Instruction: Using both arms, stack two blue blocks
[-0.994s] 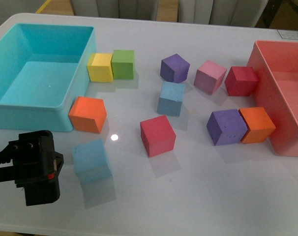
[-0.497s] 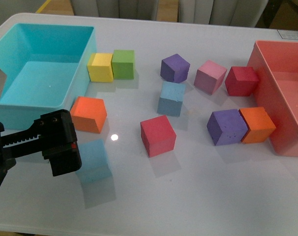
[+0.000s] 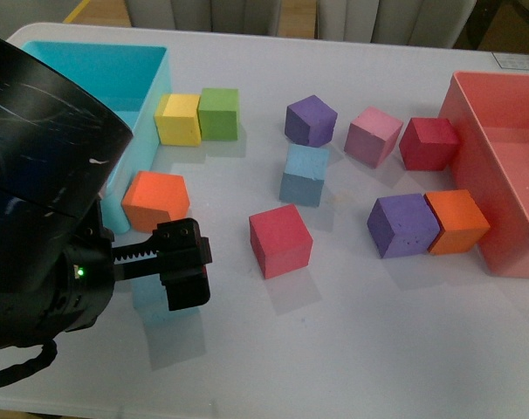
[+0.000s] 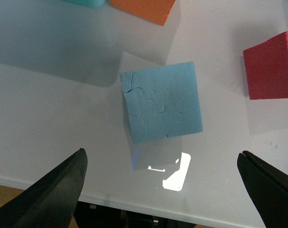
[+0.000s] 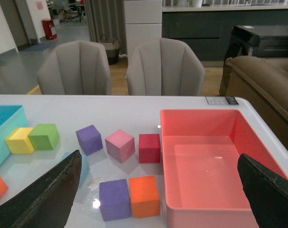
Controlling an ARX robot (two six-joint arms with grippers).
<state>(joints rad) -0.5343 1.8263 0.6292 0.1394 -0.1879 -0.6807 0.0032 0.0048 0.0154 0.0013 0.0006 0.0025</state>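
One light-blue block (image 3: 304,175) sits at the table's middle, between a purple cube and a red cube. The other blue block (image 3: 147,298) lies near the front left, mostly hidden behind my left gripper (image 3: 184,278). In the left wrist view this block (image 4: 161,100) lies flat on the table ahead of my open left gripper (image 4: 163,190), roughly centred between the two black fingers and not touched. My right gripper (image 5: 158,199) is open and empty, high above the table, and does not show in the front view. An edge of the middle blue block (image 5: 84,167) peeks out beside one of its fingers.
A big turquoise bin (image 3: 155,83) stands at the back left and a pink bin (image 3: 474,148) at the right. An orange cube (image 3: 155,202) sits just behind the near blue block and a red cube (image 3: 280,241) to its right. Yellow, green, purple, pink and orange cubes lie scattered.
My left arm has swung in from the lower left, forward and to the right. It now fills the left side and its gripper covers most of the near blue block.
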